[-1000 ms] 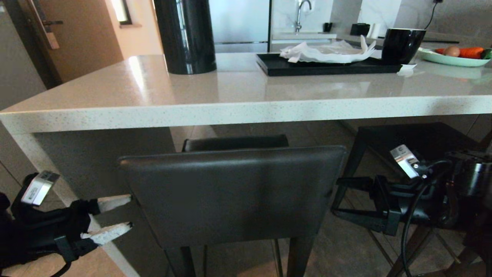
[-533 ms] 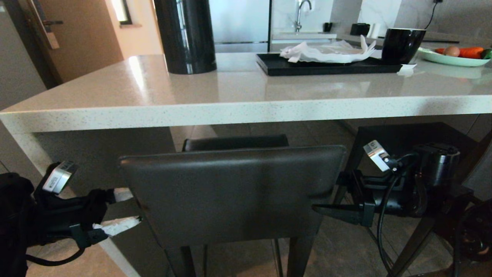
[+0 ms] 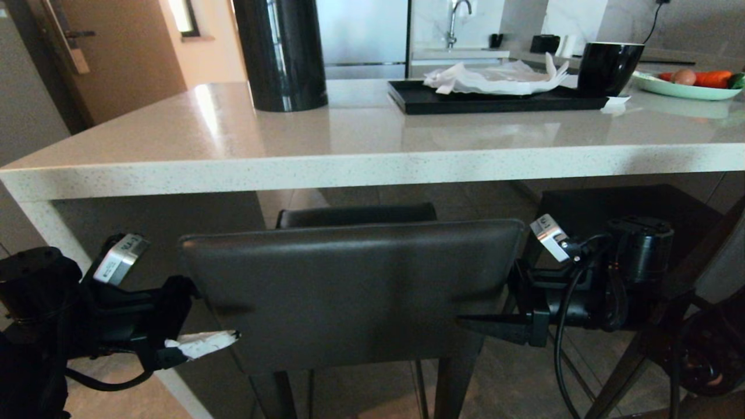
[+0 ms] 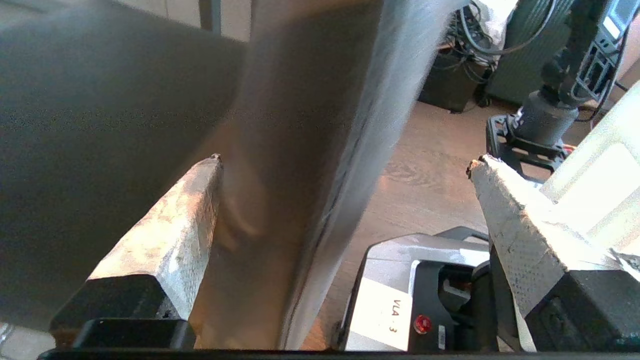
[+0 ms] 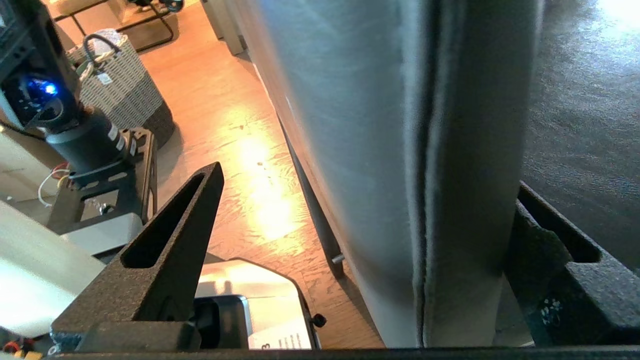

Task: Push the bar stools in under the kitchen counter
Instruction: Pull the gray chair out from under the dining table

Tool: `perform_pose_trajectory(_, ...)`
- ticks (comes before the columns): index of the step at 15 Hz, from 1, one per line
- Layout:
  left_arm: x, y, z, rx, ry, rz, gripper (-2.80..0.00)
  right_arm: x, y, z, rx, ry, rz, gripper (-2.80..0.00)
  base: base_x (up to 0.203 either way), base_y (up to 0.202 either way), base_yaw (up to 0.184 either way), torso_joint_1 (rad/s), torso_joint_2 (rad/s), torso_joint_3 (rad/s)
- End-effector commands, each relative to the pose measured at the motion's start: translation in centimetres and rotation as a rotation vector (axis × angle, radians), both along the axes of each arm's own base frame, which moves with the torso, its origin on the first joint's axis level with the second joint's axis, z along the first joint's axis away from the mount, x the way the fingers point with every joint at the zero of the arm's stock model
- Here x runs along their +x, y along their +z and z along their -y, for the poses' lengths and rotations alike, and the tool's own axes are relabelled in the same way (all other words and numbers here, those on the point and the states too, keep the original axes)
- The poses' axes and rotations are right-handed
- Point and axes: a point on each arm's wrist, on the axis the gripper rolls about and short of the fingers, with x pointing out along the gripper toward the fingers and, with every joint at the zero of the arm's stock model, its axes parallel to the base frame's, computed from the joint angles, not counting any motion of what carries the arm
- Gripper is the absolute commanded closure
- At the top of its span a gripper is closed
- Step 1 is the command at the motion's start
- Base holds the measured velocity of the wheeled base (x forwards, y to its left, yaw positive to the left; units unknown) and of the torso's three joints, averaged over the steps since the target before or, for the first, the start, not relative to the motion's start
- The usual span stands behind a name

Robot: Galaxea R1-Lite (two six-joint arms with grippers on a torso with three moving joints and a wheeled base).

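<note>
One of the bar stools stands before me, its dark grey backrest (image 3: pixel 349 291) just below the edge of the kitchen counter (image 3: pixel 361 166), its seat (image 3: pixel 355 215) partly under it. My left gripper (image 3: pixel 216 314) is open and straddles the backrest's left edge (image 4: pixel 310 125), with one white finger (image 3: pixel 201 343) on the near face. My right gripper (image 3: pixel 495 302) is open too and straddles the right edge (image 5: pixel 450 150), its black finger (image 3: pixel 489 326) in front. Neither is shut on the backrest. A second stool's dark seat (image 3: pixel 617 203) shows under the counter at the right.
On the counter stand a tall black cylinder (image 3: pixel 282 55), a black tray (image 3: pixel 495 100) with a white cloth (image 3: pixel 495 78), a black cup (image 3: pixel 608 67) and a green plate of vegetables (image 3: pixel 687 88). The counter's white side panel (image 3: pixel 41 224) is behind my left arm.
Both grippers have moved inward toward the stool from either side, and their open fingers now reach over the backrest's side edges. The stool and counter have not shifted.
</note>
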Motion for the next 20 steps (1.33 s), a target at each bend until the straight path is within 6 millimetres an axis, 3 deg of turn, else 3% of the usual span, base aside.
perform_pose_trajectory(1, -0.31, 0.49, 0.23, 0.002, -0.015, 0.022, -2.8, -0.18, 0.12, -0.42, 0.002, 0.01, 0.006, -2.8, 0.0, 0.0, 0.0, 0.0, 0.0, 0.0)
perform_pose_trajectory(10, -0.44, 0.24, 0.43, 0.001, -0.018, 0.01, -2.8, -0.13, 0.24, -0.37, -0.006, -0.039, 0.013, -2.8, 0.0, 0.0, 0.0, 0.0, 0.0, 0.0)
perform_pose_trajectory(20, -0.8, 0.22, 1.09, 0.0, -0.012, 0.002, -2.8, -0.11, 0.19, -0.37, -0.007, -0.04, 0.012, -2.8, -0.183, 0.0, -0.002, 0.002, 0.0, 0.003)
